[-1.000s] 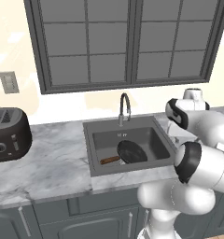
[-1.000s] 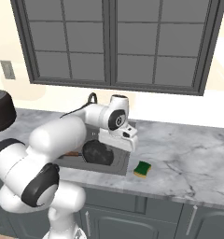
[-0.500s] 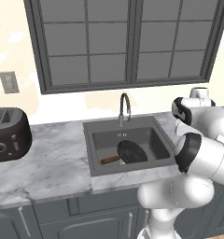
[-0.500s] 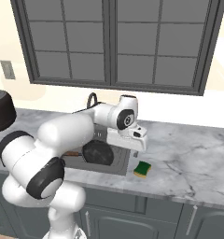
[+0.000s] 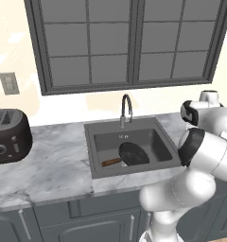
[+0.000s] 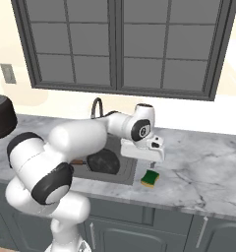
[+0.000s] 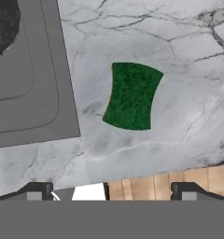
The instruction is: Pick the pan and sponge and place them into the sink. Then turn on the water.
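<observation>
— Where's the sponge (image 6: 150, 178)?
— Green side up on the counter (image 6: 203, 167), near its front edge, just beside the sink's (image 5: 160, 134) rim.
— And the pan (image 5: 133, 154)?
— Lying in the basin.
— The gripper (image 7: 113, 192)?
— Above the sponge, jaws spread wide, holding nothing.

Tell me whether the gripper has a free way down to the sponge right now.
Probably yes. The gripper hangs open just above the sponge, which lies alone on the marble counter beside the sink, green side up, with nothing between them.
</observation>
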You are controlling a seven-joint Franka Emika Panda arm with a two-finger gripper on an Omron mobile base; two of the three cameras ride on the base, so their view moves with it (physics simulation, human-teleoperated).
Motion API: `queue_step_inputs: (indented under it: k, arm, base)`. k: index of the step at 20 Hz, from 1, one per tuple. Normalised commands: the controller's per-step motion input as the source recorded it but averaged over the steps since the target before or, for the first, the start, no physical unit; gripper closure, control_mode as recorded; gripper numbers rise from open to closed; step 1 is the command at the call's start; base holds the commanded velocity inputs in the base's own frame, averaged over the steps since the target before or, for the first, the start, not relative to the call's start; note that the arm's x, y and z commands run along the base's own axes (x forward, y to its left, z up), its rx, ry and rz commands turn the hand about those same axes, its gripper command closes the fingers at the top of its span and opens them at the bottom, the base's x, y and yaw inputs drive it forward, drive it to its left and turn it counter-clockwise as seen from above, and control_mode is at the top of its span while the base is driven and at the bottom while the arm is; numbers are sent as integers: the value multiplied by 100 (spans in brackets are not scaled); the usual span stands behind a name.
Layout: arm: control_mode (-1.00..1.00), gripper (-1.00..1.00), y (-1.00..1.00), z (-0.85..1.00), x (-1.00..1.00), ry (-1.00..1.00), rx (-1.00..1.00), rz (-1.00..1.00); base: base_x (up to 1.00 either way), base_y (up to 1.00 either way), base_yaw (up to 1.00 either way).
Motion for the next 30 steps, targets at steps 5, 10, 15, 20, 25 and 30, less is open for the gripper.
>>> queue_step_inputs:
  k: [5,10,15,20,25,30]
  arm:
    - [-100,-100,-24,-9,6,-4,0,10]
    - [-100,-100,-18,-7,22,-2,0,8]
    - [-100,-100,-10,-10,26,-1,0,6]
    - [-100,-100,0,-10,25,0,2,2]
    - [-100,-100,1,-6,11,0,3,-1]
    - [-100,-100,-1,-9,0,4,2,-11]
  base:
    - [0,0,0]
    - [0,0,0]
    - [0,0,0]
    - [0,0,0]
    - [0,0,0]
    - [0,0,0]
